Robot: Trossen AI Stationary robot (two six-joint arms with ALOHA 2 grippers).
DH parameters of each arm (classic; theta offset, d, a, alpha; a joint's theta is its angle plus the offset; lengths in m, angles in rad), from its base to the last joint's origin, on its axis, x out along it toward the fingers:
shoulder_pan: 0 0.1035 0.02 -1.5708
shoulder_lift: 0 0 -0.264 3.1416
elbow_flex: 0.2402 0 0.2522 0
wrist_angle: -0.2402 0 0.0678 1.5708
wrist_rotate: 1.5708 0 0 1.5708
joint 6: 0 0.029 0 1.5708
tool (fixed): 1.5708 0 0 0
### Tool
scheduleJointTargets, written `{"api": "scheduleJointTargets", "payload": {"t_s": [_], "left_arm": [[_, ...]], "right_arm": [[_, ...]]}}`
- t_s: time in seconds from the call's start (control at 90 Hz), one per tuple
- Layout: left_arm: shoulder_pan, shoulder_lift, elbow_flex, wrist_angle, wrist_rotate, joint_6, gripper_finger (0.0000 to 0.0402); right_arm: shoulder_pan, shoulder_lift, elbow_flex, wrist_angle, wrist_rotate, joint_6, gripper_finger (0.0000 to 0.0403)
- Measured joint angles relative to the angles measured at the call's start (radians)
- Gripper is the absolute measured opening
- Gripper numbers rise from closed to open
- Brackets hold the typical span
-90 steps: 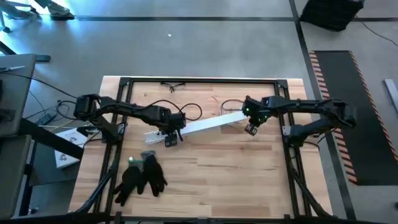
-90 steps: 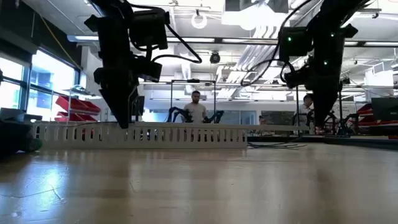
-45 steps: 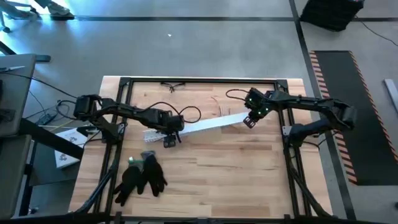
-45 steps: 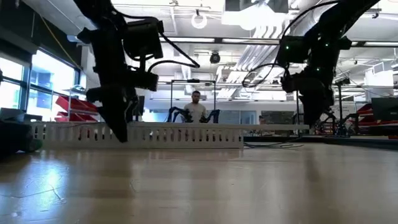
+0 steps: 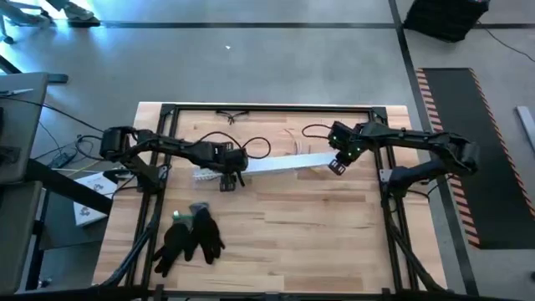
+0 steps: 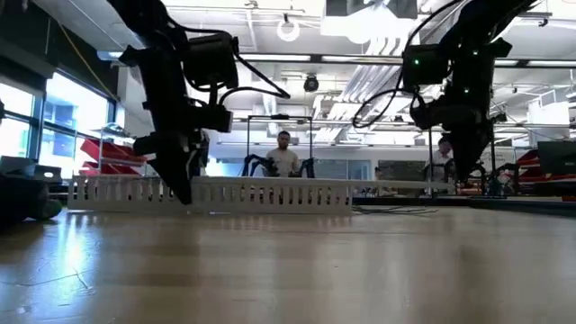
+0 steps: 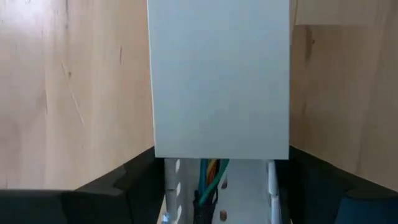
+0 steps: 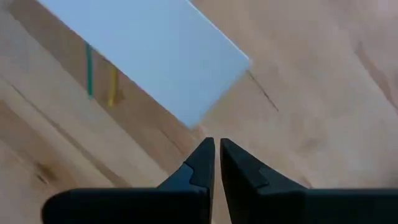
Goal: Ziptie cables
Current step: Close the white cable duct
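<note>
Fingers nearly pressed together on right gripper (image 8: 217,163), straddling white channel (image 5: 276,165) on left gripper (image 5: 227,181); wooden table (image 5: 284,226), workshop behind.

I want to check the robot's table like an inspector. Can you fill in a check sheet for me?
Surface: wooden table, dark frame round it.
Job's things: white channel lying across the table; cables run inside it under its cover, green and yellow ends poke out by the other end.
Clutter: black gloves near the front; glasses at the back.
Grippers: left hand astride the channel's left end, open; right hand at its right end, shut, holding nothing.
Cables: black arm cords loop above the channel.
Surroundings: people in the room behind.
</note>
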Motion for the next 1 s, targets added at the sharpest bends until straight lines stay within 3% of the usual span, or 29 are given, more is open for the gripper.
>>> {"api": "scheduleJointTargets", "payload": {"t_s": [0.156, 0.5, 0.578, 0.7, 0.811, 0.9, 1.0], "left_arm": [[0.000, 0.000, 0.000, 0.001, 0.000, 0.000, 0.0247], [0.000, 0.000, -0.001, 0.092, 0.010, 0.012, 0.0247], [0.000, 0.000, -0.001, 0.090, 0.010, 0.010, 0.0247], [0.000, 0.000, -0.001, 0.068, 0.010, 0.008, 0.0247], [0.000, 0.000, -0.001, 0.067, 0.010, 0.008, 0.0247], [0.000, 0.000, -0.001, 0.075, 0.011, 0.008, 0.0247], [0.000, 0.000, -0.001, 0.079, 0.011, 0.008, 0.0247]], "right_arm": [[-0.009, 0.000, -0.006, 0.011, 0.053, 0.001, 0.0011], [0.006, 0.007, -0.052, 0.357, -0.093, 0.008, 0.0011], [0.022, 0.006, -0.023, 0.306, -0.080, -0.001, 0.0011], [0.033, 0.005, 0.018, 0.122, 0.066, 0.042, 0.0011], [0.018, 0.006, 0.012, -0.041, 0.113, 0.122, 0.0011], [0.003, 0.007, -0.036, -0.022, 0.107, 0.132, 0.0011], [-0.012, 0.008, -0.092, 0.116, 0.091, 0.123, 0.0011]]}}
